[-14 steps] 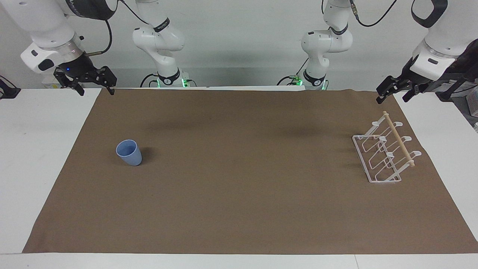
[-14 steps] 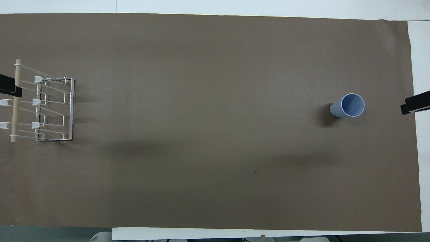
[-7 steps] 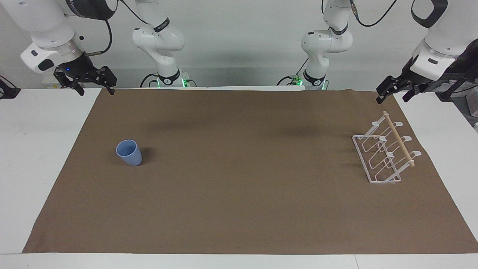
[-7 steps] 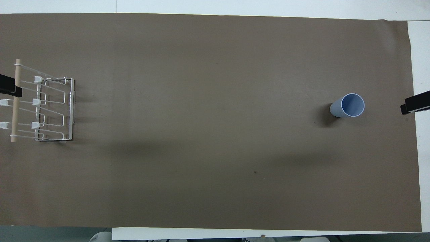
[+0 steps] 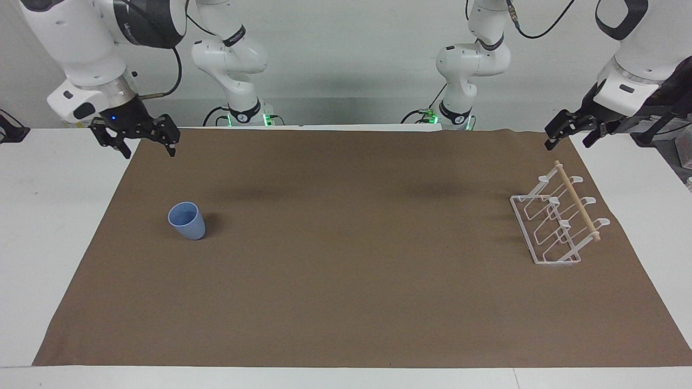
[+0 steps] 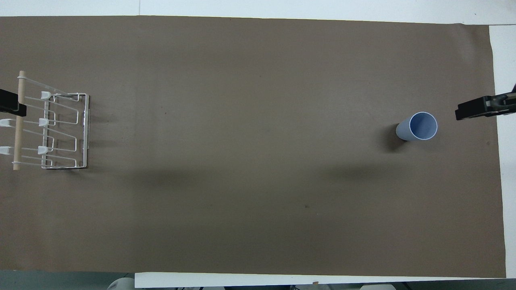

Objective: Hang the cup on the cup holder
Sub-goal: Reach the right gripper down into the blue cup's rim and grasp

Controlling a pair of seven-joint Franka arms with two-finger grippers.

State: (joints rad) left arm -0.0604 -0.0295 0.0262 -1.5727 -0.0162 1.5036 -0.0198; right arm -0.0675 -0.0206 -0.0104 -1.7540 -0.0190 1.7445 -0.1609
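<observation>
A small light-blue cup (image 5: 187, 220) (image 6: 419, 127) stands upright on the brown mat toward the right arm's end of the table. The white wire cup holder (image 5: 557, 222) (image 6: 52, 129) with a wooden rod on top sits at the left arm's end. My right gripper (image 5: 148, 148) hangs open and empty in the air over the mat's edge at the right arm's end, well apart from the cup; one finger (image 6: 469, 110) shows in the overhead view. My left gripper (image 5: 567, 141) hangs open and empty above the mat's corner near the holder, only part of it showing overhead.
A brown mat (image 5: 346, 259) covers most of the white table (image 5: 48, 216). The two arm bases stand at the table's robot side. Nothing else lies on the mat between cup and holder.
My right gripper has moved down and in over the mat's edge, toward the cup. The left arm, the cup and the holder have not moved.
</observation>
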